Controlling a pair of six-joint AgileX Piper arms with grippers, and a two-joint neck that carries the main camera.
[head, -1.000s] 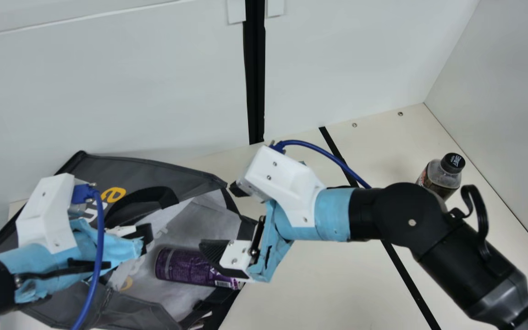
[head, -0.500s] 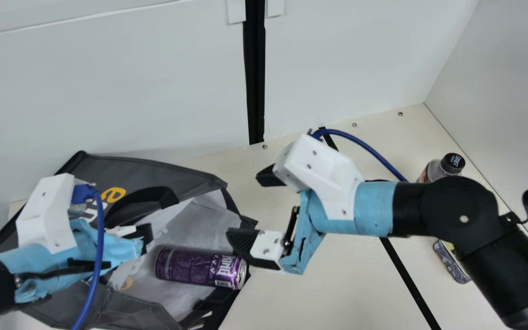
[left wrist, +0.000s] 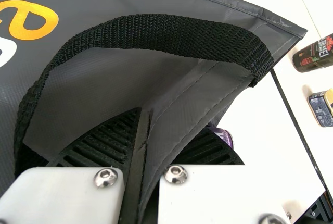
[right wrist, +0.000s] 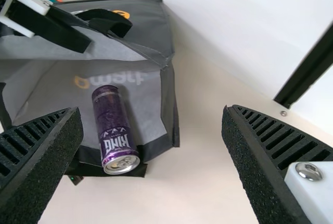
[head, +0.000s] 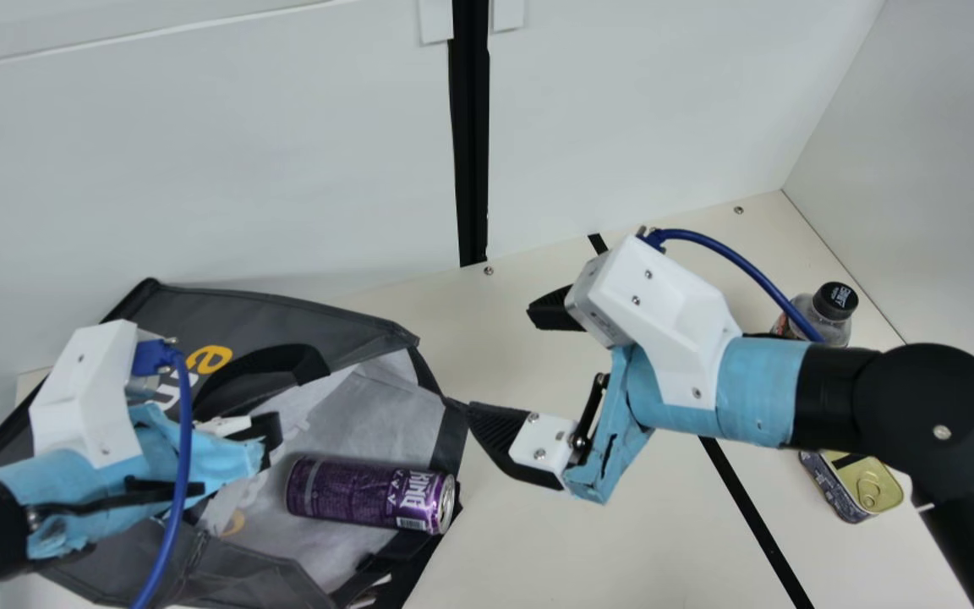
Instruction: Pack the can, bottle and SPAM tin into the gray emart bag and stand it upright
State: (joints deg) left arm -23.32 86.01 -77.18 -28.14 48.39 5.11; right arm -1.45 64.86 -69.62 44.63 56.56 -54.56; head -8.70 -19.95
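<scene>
- Main view: the purple can (head: 360, 492) lies on its side in the gray emart bag (head: 318, 317), its pull-tab end at the mouth's edge. The right gripper (head: 504, 362) is just outside the bag, spread wide and holding nothing. The bottle (head: 829, 311) stands and the SPAM tin (head: 872, 489) sits well apart to the bag's right, both still to pack. The cream table (head: 495, 550) between should give the right arm room to swing; the back wall (head: 199, 186) close behind the bag, and the side wall (head: 943, 211) beyond the bottle, call for care.
- Left wrist view: the left gripper (left wrist: 169, 122) is clenched on the bag's fabric below the black webbing handle (left wrist: 171, 36). A firm, unmoving grip should suit loading; the loop could snag.
- Right wrist view: the bag gapes around the can, which could roll out; a nudge deeper seems wise before tilting.
</scene>
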